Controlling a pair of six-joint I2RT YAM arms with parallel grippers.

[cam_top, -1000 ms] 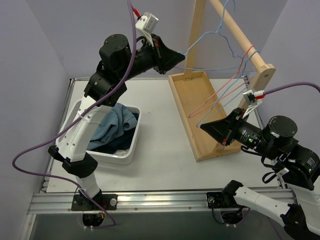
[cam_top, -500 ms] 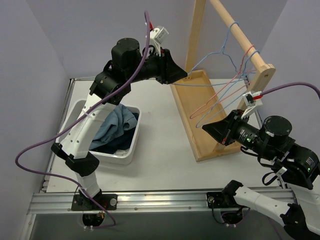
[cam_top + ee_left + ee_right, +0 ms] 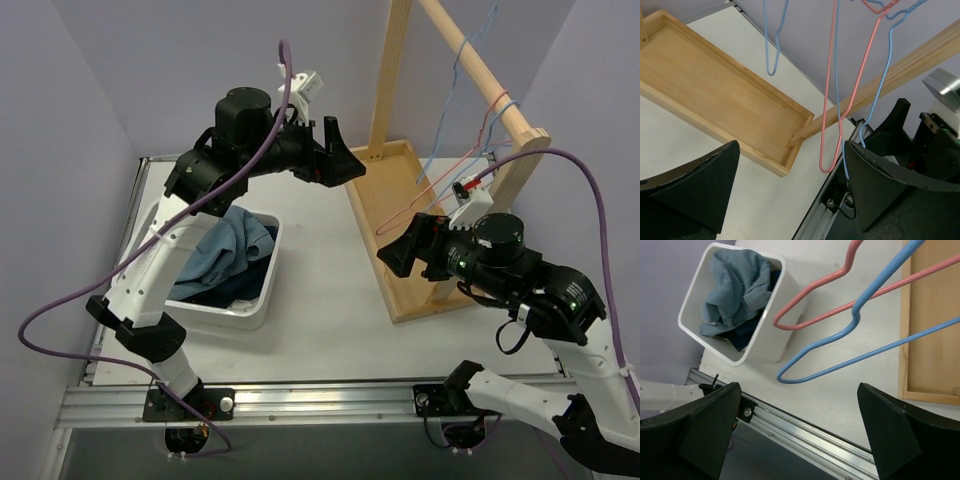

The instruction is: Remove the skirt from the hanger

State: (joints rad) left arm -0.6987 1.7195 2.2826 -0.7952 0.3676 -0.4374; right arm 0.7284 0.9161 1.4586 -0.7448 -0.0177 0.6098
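Thin pink-red wire hanger (image 3: 812, 286) hangs bare, no skirt visible. Its long axis runs far-right from the nearer right gripper (image 3: 398, 252). Left gripper (image 3: 342, 160) and right both spread, empty.

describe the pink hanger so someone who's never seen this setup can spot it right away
Find the wooden rack on the right side of the table, a slanted rail above a shallow tray. A few thin wire hangers hang from that rail, none with clothes on. The one you want is the only pink-red hanger; beside it are light-blue hangers.
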